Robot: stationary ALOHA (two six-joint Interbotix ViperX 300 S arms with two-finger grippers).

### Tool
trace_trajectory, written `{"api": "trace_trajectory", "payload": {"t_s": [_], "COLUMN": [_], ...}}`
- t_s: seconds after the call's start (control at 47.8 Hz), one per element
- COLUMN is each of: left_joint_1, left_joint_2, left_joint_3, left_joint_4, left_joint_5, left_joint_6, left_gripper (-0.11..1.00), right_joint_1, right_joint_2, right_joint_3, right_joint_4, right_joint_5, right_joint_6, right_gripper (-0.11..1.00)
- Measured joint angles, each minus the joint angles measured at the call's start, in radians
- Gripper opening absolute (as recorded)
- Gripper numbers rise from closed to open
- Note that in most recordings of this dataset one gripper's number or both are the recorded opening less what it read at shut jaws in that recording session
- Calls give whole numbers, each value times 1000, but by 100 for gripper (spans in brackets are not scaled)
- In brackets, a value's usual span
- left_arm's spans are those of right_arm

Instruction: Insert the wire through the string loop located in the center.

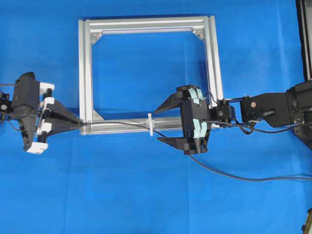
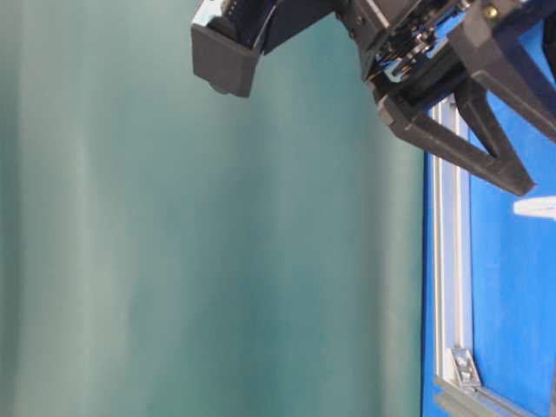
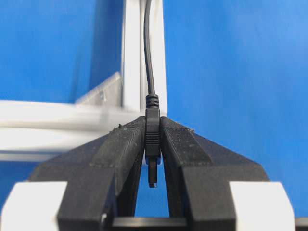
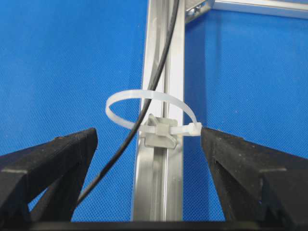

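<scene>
The silver frame [image 1: 87,73] lies flat on the blue mat. The white string loop [image 1: 150,125] stands across its near bar. My left gripper [image 1: 79,123] sits at the frame's near-left corner, shut on the plug of the black wire [image 1: 117,123]. In the left wrist view the plug [image 3: 152,139] is pinched between the fingertips of the left gripper [image 3: 152,124], its metal tip pointing back toward the camera. The wire [image 4: 159,72] runs along the bar and passes through the string loop [image 4: 149,96]. My right gripper [image 1: 157,125] is open, its fingers straddling the bar just right of the loop, touching nothing.
The wire's slack [image 1: 229,176] trails out under my right gripper and off the right edge of the mat. A dark upright [image 1: 304,39] stands at the far right. In the table-level view a black gripper finger [image 2: 460,143] hangs above the frame bar [image 2: 452,261].
</scene>
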Motion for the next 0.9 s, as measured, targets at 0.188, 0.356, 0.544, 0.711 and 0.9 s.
{"api": "trace_trajectory", "payload": {"t_s": [0.188,0.356,0.544,0.711,0.9], "left_joint_1": [-8,-8,-8,-8,-9], "left_joint_2": [-17,-17,-18,-23,-23], "left_joint_3": [15,9,9,11,9], "left_joint_4": [0,0,0,2,2], "left_joint_5": [28,32,46,54,57], "left_joint_6": [14,28,25,28,32], "left_gripper": [9,9,10,54,93], "right_joint_1": [0,0,-3,0,0], "right_joint_2": [0,-2,-2,-2,-2], "right_joint_3": [0,0,0,0,0], "right_joint_4": [0,0,0,0,0], "right_joint_5": [0,0,0,0,2], "right_joint_6": [-5,-5,-5,-6,-6], "right_gripper": [92,92,92,92,92]}}
